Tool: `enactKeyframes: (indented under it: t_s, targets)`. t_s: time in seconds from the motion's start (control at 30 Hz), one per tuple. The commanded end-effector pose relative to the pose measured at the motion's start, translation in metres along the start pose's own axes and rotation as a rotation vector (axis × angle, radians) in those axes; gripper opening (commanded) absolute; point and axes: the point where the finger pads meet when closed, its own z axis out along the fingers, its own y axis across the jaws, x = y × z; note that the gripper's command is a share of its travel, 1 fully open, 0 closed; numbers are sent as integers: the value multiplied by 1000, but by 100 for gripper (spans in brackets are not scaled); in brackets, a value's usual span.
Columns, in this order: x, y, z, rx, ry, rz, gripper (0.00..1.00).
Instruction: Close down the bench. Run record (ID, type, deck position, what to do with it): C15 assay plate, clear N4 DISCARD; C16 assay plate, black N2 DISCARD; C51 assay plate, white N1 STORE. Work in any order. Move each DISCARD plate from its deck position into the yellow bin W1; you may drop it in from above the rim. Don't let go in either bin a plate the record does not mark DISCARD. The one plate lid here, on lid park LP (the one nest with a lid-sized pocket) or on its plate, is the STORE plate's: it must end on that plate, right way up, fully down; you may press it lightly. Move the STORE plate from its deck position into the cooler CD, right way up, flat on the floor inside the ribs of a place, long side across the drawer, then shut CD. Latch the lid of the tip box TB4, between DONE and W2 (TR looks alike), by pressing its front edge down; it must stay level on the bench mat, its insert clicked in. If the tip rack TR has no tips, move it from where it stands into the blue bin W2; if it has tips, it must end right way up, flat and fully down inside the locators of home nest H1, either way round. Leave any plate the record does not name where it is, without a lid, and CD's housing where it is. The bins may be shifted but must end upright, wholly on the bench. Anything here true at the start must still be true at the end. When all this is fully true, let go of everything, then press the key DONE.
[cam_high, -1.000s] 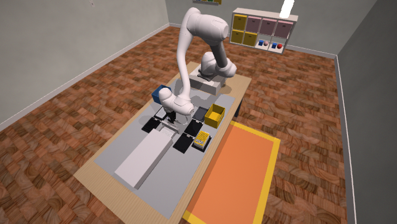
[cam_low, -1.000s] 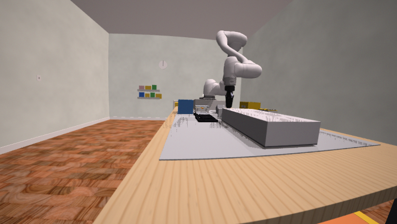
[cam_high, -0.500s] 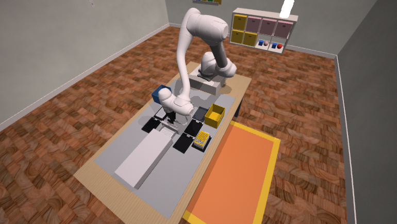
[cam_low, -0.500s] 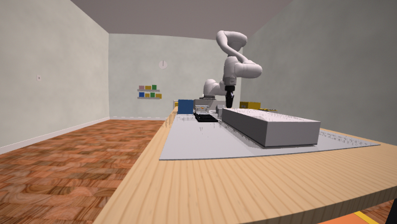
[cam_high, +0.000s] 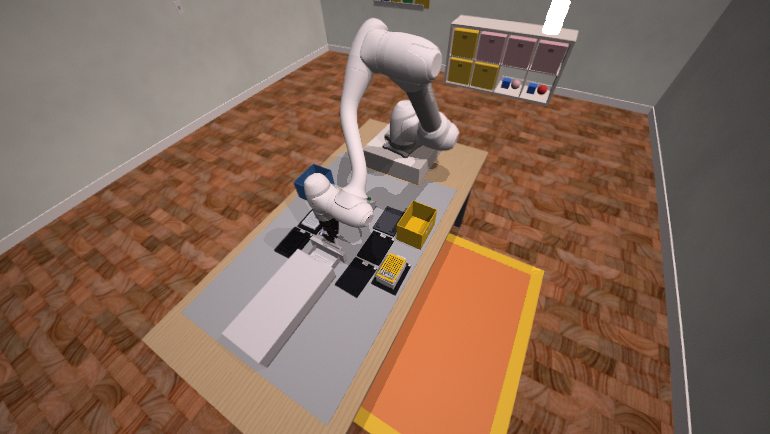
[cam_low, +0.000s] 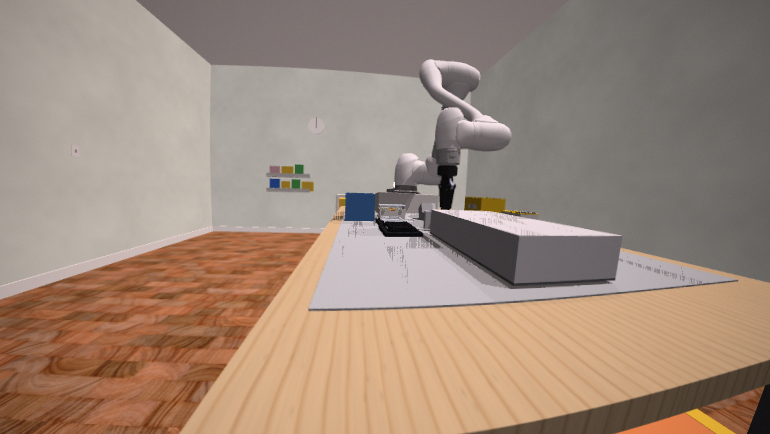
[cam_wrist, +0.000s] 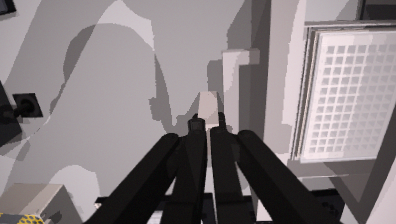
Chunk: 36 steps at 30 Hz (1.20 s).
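Note:
My gripper (cam_high: 330, 232) is shut and holds nothing. It hangs low at the far end of the long grey cooler CD (cam_high: 280, 304), also seen in the exterior view (cam_low: 446, 200). In the wrist view the closed fingertips (cam_wrist: 207, 120) point at a small pale block (cam_wrist: 209, 102) on the grey mat; I cannot tell if they touch it. A white gridded plate (cam_wrist: 345, 95) lies flat in a framed pocket to the right of the fingers, and shows at the cooler's end (cam_high: 323, 257). The yellow bin W1 (cam_high: 416, 223) and blue bin W2 (cam_high: 309, 173) stand upright.
A tip rack with a yellow top (cam_high: 390, 268) sits in a black nest near the bench's right edge. Black nests (cam_high: 355, 277) (cam_high: 374, 248) (cam_high: 292, 240) lie around the gripper. A dark plate (cam_high: 389, 219) sits beside the yellow bin. A black key (cam_wrist: 25, 105) is at the left.

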Motion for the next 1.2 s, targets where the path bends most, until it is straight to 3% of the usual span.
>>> enactKeyframes:
  t_s: [0.0,0.4,1.17]
  targets:
    - [3,7,0,1,-1,-3,0]
    - [3,19,0,1,-1,-3,0]
    - [3,19,0,1,-1,-3,0]
